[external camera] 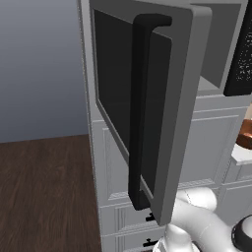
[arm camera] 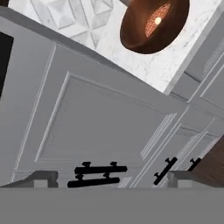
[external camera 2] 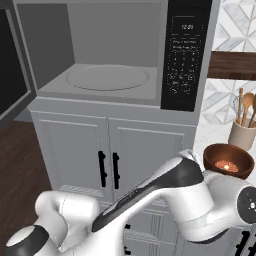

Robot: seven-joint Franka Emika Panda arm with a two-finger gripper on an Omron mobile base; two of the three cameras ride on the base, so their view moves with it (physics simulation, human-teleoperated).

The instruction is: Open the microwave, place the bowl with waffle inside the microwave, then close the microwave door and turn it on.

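Observation:
The microwave (external camera 2: pixel 120 55) stands with its cavity exposed, a round glass plate (external camera 2: pixel 107 77) on its floor and the black control strip (external camera 2: pixel 185 55) to the right. The microwave door (external camera: pixel 147 98) is swung wide open to the left, its long black handle (external camera: pixel 140 108) facing me. A brown bowl (external camera 2: pixel 228 161) holding a waffle (external camera 2: pixel 225 165) rests on the white counter to the microwave's lower right. The bowl (arm camera: pixel 154 26) also appears at the top of the hand view. My gripper (arm camera: pixel 111 181) is open with nothing between its fingertips (arm camera: pixel 43 178), low before the cupboard doors, well short of the bowl.
Grey panelled cupboards (external camera 2: pixel 110 155) with black handles (external camera 2: pixel 109 170) sit under the microwave. A cream holder of wooden utensils (external camera 2: pixel 243 131) stands behind the bowl, below a wooden shelf (external camera 2: pixel 232 65). Dark wood floor (external camera: pixel 44 192) spreads to the left.

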